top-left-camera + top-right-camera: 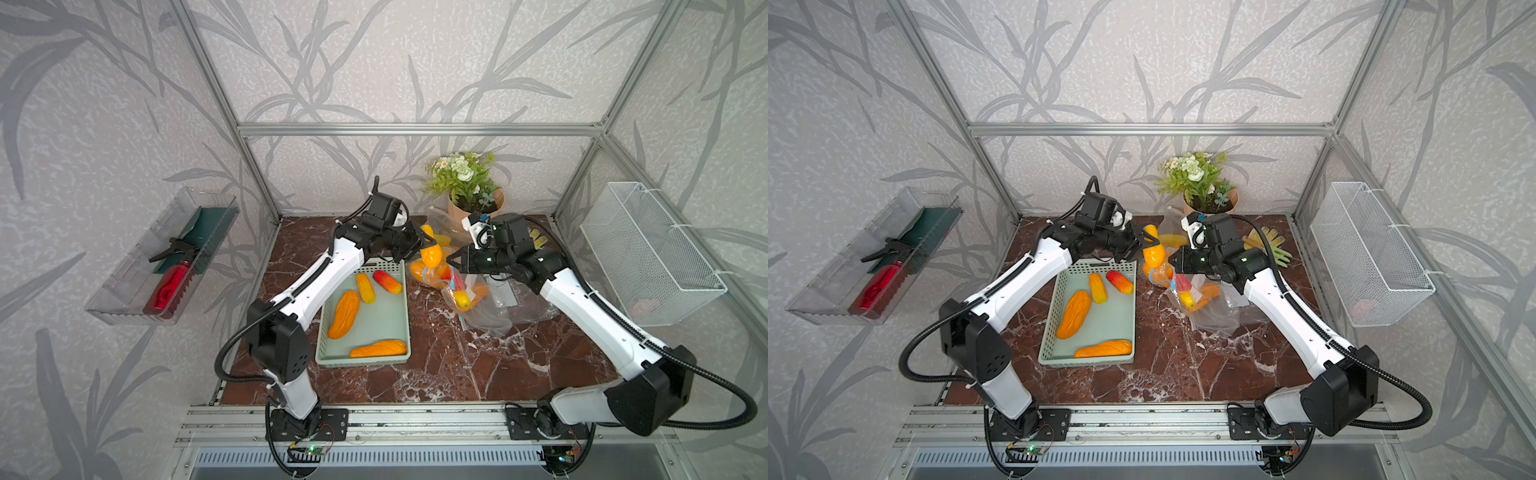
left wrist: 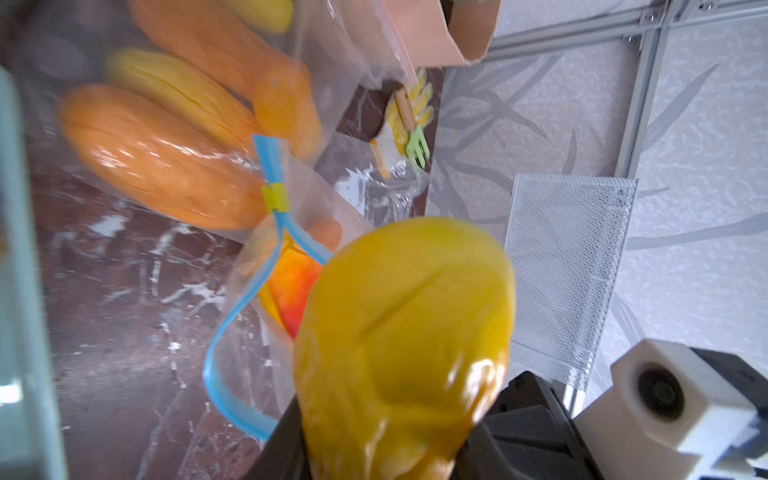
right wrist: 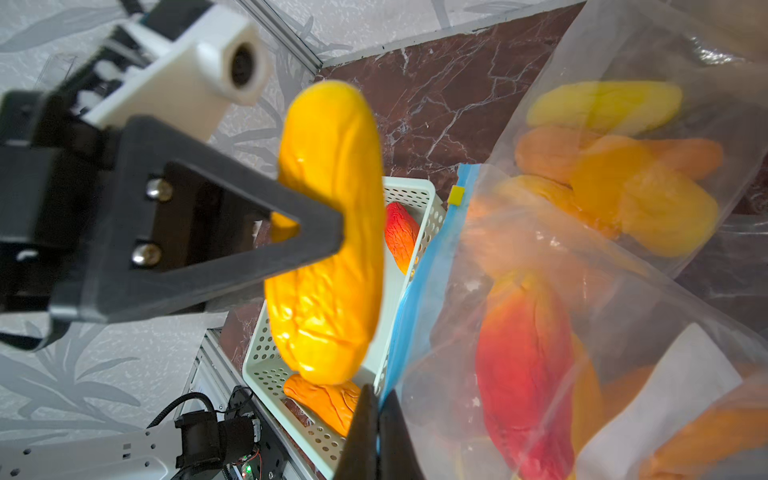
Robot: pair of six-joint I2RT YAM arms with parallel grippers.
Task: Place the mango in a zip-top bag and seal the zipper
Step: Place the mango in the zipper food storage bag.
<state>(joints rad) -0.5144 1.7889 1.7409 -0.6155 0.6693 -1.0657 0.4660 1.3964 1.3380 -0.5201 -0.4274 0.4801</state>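
Observation:
My left gripper (image 1: 430, 245) is shut on a yellow-orange mango (image 1: 431, 254) and holds it in the air, end down, just above the bag's mouth. The mango (image 2: 407, 332) fills the lower middle of the left wrist view. The clear zip-top bag (image 1: 486, 316) lies crumpled right of the basket, with a red and a yellow mango inside. Its light-blue zipper (image 2: 232, 316) gapes in a loop below a small yellow slider (image 2: 275, 197). My right gripper (image 3: 378, 415) is shut on the zipper (image 3: 405, 324) and lifts that edge. In both top views the right gripper (image 1: 1172, 259) sits right beside the mango (image 1: 1153, 254).
A mint-green basket (image 1: 322, 332) with several mangoes lies left of the bag. More bagged mangoes (image 3: 615, 166) lie behind it, then a flower pot (image 1: 465, 183) and gloves with a green fork (image 2: 415, 137). A wire basket (image 1: 648, 249) hangs on the right wall and a clear tray (image 1: 124, 291) on the left wall.

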